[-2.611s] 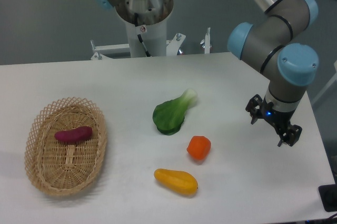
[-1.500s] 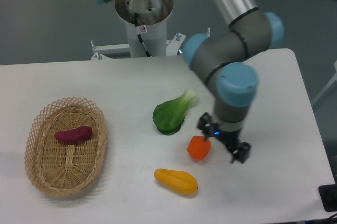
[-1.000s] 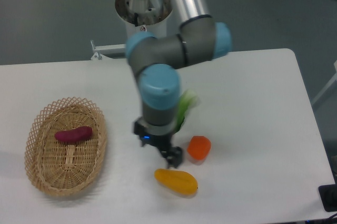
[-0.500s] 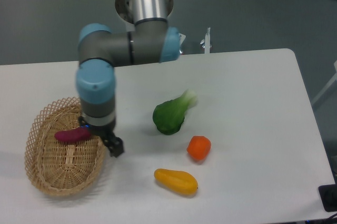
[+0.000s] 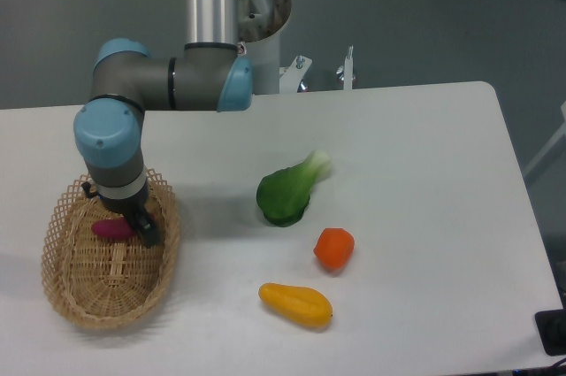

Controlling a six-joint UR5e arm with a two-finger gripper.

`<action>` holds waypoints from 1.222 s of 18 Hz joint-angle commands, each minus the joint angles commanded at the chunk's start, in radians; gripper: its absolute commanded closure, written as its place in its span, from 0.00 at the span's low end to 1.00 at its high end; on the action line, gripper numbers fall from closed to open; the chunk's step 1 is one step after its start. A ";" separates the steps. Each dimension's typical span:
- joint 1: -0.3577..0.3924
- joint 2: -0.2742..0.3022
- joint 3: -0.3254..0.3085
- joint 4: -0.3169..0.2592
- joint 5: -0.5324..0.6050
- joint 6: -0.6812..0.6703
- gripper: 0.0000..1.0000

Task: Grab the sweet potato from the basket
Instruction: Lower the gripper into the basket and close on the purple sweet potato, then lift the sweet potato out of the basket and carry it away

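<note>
The dark purple sweet potato (image 5: 107, 229) lies in the upper part of the tan wicker basket (image 5: 104, 295) at the left of the table. Only its left half shows; the gripper hides its right end. My gripper (image 5: 121, 213) hangs right over the sweet potato inside the basket. Its fingers stand apart, and one dark fingertip (image 5: 149, 234) reaches down just right of the sweet potato. The gripper is open and holds nothing.
A green leafy vegetable (image 5: 286, 190) lies at the table's middle. A round orange-red vegetable (image 5: 333, 248) and a yellow elongated vegetable (image 5: 295, 303) lie in front of it. My arm's base (image 5: 256, 18) stands behind the table's back edge.
My arm has swept from the table's right side across to the left. The gripper now sits over the basket and covers the sweet potato's right end. No vegetable has moved.
</note>
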 joint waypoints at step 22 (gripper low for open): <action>-0.045 -0.012 0.048 0.078 -0.031 -0.158 0.87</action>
